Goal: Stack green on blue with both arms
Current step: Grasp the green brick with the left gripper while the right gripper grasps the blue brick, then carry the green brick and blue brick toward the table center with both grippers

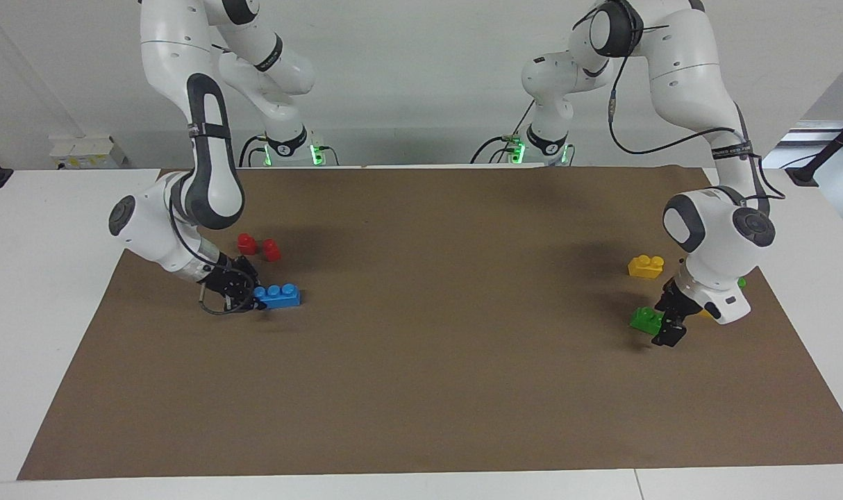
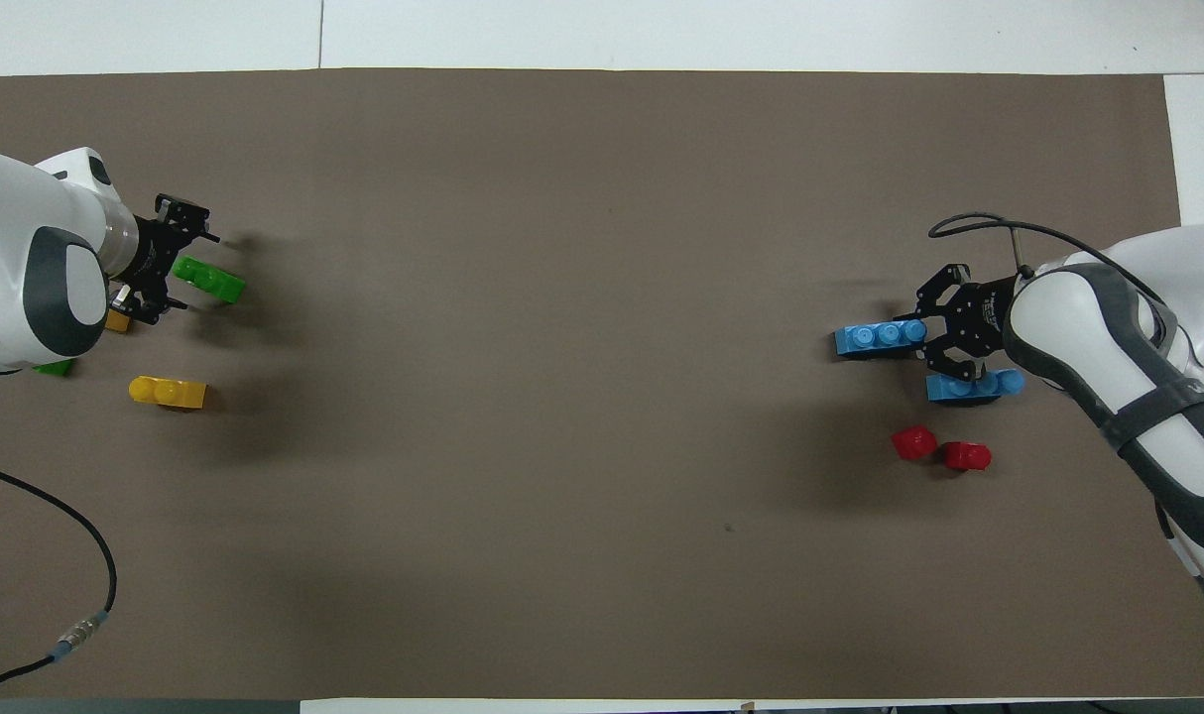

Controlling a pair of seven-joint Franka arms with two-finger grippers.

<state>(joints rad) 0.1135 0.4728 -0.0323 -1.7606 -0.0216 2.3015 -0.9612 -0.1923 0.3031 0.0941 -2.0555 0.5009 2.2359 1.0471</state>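
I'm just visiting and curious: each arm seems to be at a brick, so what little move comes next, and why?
Probably the left gripper closes on its green brick, while the right lifts its blue one toward the table's middle. The left gripper appears open at a green brick at its own end, and the right gripper shut on a blue brick at the other, so the bricks are too far apart to stack.

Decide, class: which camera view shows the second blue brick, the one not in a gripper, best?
The overhead view. There the loose blue brick lies in plain sight beside the right gripper, which grips the other blue brick. In the facing view, only the gripped brick shows; the gripper hides the loose one.
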